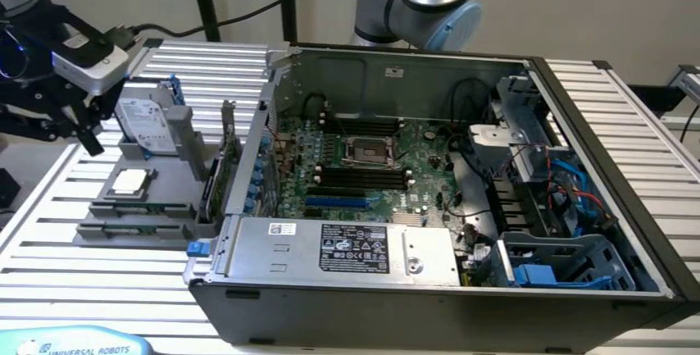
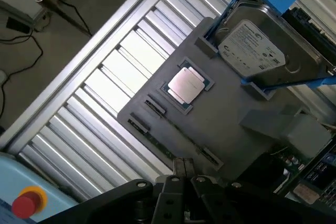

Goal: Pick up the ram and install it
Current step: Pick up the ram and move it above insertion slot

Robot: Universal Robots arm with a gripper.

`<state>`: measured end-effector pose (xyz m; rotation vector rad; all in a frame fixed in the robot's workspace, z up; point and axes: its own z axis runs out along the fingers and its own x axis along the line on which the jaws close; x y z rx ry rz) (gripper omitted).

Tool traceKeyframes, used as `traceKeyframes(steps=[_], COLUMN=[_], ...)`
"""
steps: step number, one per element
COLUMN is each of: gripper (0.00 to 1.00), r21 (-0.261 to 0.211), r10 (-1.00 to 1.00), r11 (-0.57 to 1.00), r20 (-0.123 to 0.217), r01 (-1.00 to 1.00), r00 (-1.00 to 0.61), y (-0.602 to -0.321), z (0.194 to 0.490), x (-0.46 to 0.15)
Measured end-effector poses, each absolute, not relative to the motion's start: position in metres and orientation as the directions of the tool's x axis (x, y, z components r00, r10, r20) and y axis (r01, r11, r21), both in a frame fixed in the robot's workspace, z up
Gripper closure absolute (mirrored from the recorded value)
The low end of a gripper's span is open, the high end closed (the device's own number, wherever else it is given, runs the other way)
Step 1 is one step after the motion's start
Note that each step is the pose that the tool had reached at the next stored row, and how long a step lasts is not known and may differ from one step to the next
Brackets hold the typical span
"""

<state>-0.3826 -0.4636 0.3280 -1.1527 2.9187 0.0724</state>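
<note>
Claw [image 2: 181, 167] of the robot arm hangs over the near edge of a gray parts tray [image 2: 226, 129]. Its fingers are drawn together w/ no gap seen between them, and nothing is held. Just below the fingertips the ram [image 2: 157, 141], a thin green stick, stands on edge in a tray slot, apparently untouched. Next along the tray lies a square silver processor chip [image 2: 185, 85]. Beyond it a hard drive [image 2: 252, 51] in a blue frame stands upright. Tray sits on a slatted metal table [image 1: 65, 289], at the exterior view's left. Farther off, toward the exterior view's right, an open PC case [image 1: 438, 306] lies on its side w/ the motherboard [image 1: 427, 154] exposed. Its long black memory slots [image 1: 356, 176] look empty.

Progress, approx.: early. Claw is over the pickup spot but the ram isn't grasped yet. Lifting it, carrying it to the case and seating it in a slot are all left to do.
</note>
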Motion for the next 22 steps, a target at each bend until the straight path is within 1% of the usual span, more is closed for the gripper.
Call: traceKeyframes(steps=[22], gripper=[0.89], r21=[0.041], r10=[-0.914], r11=[0.405], r20=[-0.02], r01=[-0.913], r00=[-0.406], y=[-0.464], z=[0.317], x=[-0.383])
